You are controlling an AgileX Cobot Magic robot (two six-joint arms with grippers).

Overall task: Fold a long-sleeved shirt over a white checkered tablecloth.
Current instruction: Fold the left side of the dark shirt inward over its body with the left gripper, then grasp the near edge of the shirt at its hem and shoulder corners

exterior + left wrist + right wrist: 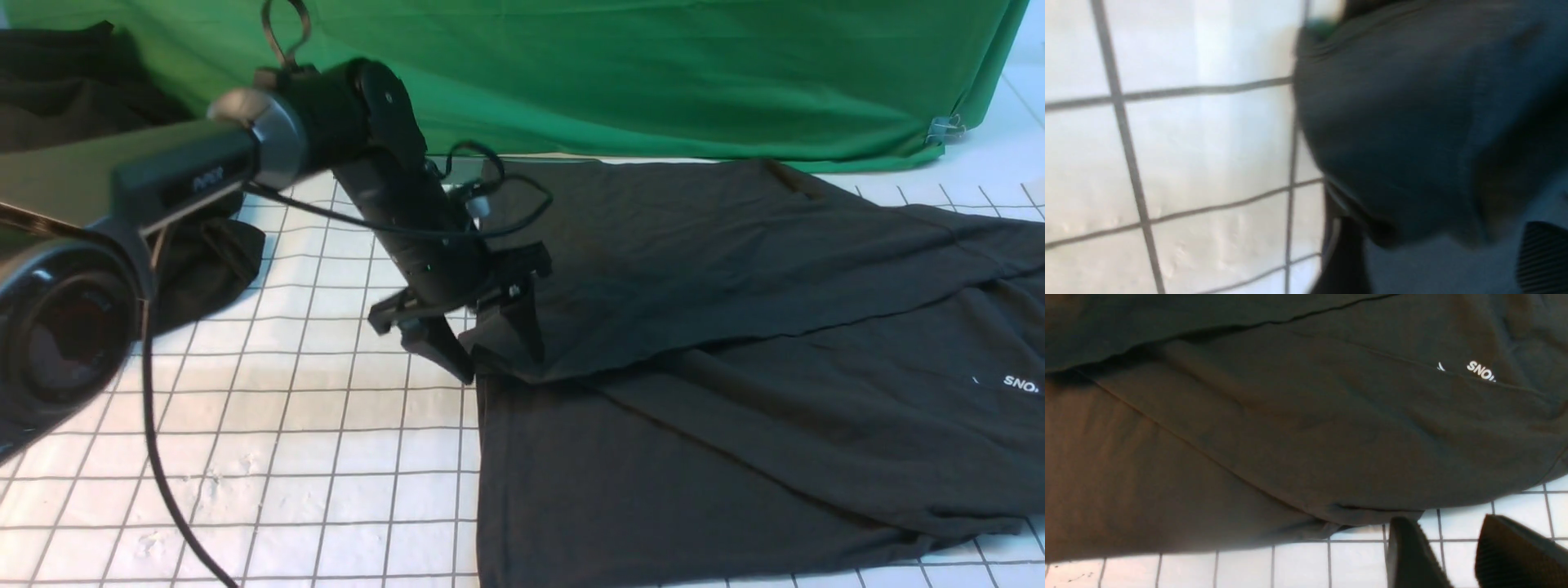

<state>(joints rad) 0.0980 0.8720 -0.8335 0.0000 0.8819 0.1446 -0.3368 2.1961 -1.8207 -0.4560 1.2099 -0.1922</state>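
Observation:
The charcoal long-sleeved shirt (735, 408) lies spread on the white checkered tablecloth (286, 449), with one flap folded over its far half. Its white "SNOW" print (1020, 382) shows at the right edge. My left gripper (500, 366) stands at the flap's left corner, open, fingers wide apart. In the left wrist view, shirt cloth (1392, 122) fills the gap between the fingers of the left gripper (1437, 228), beside the tablecloth (1208, 143). My right gripper (1445, 522) is open and empty over the tablecloth (1298, 563), just off the shirt's (1290, 416) hem. It is out of the front view.
A green cloth (653, 73) hangs across the back, held by a clip (945, 128). A plain black garment mass (73, 82) is heaped at the back left behind my left arm. A black cable (155, 457) trails from that arm over the tablecloth.

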